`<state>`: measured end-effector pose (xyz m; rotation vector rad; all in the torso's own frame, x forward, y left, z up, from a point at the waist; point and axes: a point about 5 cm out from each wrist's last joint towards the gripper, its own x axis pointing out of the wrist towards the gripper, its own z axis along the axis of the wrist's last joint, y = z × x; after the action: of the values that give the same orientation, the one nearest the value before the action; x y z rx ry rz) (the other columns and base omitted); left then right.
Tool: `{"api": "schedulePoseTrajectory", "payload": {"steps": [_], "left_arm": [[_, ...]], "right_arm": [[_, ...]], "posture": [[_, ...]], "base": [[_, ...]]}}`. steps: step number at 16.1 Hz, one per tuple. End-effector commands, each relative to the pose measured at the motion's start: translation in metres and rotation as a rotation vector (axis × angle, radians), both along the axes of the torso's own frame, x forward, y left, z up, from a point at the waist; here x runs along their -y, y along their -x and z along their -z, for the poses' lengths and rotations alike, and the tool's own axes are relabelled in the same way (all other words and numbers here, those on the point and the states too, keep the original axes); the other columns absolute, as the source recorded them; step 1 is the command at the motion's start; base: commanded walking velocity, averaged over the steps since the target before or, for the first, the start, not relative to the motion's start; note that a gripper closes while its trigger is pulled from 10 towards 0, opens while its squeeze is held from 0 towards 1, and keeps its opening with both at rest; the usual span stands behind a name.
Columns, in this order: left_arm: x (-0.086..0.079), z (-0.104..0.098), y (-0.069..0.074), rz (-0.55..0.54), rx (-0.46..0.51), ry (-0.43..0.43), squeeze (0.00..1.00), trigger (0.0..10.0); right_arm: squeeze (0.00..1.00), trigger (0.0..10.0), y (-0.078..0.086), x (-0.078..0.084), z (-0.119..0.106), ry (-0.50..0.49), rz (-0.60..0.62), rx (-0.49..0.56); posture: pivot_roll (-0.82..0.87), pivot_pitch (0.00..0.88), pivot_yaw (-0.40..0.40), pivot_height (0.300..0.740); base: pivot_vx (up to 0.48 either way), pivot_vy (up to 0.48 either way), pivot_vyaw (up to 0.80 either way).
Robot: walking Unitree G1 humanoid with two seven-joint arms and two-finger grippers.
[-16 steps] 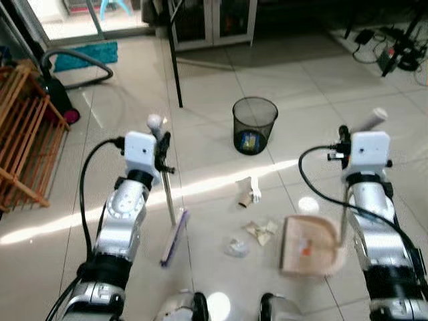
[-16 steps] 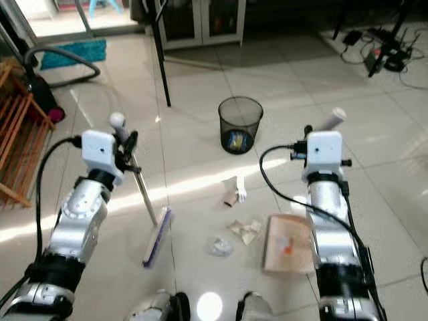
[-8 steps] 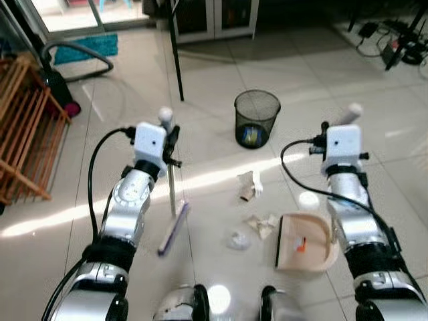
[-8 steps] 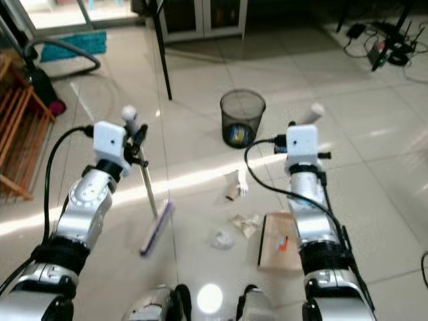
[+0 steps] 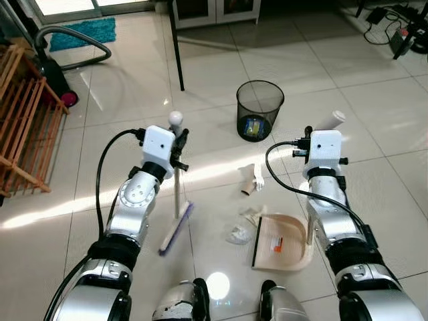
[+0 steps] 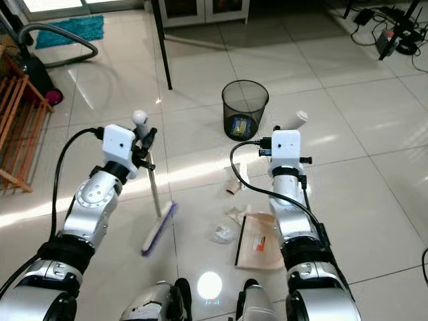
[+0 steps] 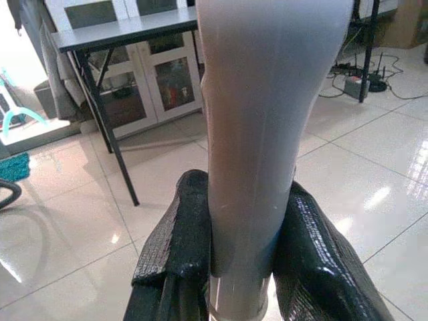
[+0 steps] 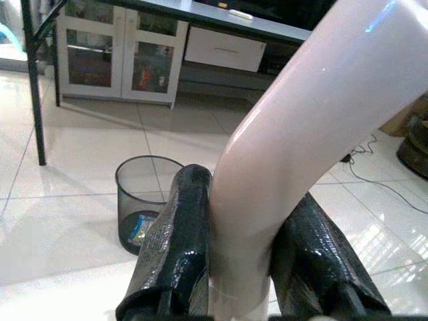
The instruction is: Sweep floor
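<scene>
On the pale tiled floor (image 5: 374,100), between a wooden rack (image 5: 20,134) at the robot's left and the dark legs of a table (image 5: 176,53) further ahead, the sweeping job is midway: tools are held, debris lies loose.

Largest of the working things is the dustpan (image 5: 284,241), beige, resting flat on the tiles just ahead of the robot's feet on its right side, with its open mouth facing left toward the litter. Its tall handle rises into the right gripper (image 8: 244,267), whose black fingers (image 8: 177,247) are pressed against both sides of the pale shaft.

Next is the broom (image 5: 176,227), its purple-edged head on the floor to the left of the litter, the shaft slanting up into the left gripper (image 7: 244,267), jaws pinching it firmly.

A black mesh wastebasket (image 5: 257,118) stands further ahead, already holding some rubbish.

Smallest are the scraps: a cardboard roll with white paper (image 5: 249,182), crumpled paper (image 5: 251,215) touching the pan's mouth, and a clear wrapper (image 5: 237,234) just beside it. An orange bit seems to lie inside the pan.

Judging from this, the step in hand is gathering. The next move calls for drawing the broom head rightward behind the scraps, pushing them into the pan while the right arm keeps its lip down.
</scene>
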<state>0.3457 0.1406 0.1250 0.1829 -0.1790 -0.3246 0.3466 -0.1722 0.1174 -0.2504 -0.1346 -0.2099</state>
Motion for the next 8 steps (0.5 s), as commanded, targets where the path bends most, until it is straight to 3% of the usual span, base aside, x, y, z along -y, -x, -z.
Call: {"api": "schedulePoseTrajectory", "payload": {"steps": [1, 8], "left_arm": [[0.001, -0.005, -0.002, 0.015, 0.028, -0.016, 0.00, 10.0], [0.029, -0.008, -0.009, 0.113, 0.008, 0.014, 0.00, 10.0]], "right_arm": [[0.00, 10.0, -0.001, -0.004, -0.001, -0.017, 0.002, 0.012], [0.00, 10.0, 0.001, -0.048, 0.006, 0.002, -0.057, 0.023]], "posture": [[0.08, 0.247, 0.083, 0.740], [0.10, 0.292, 0.108, 0.740]], "base": [[0.000, 0.000, 0.00], [0.000, 0.000, 0.00]]}}
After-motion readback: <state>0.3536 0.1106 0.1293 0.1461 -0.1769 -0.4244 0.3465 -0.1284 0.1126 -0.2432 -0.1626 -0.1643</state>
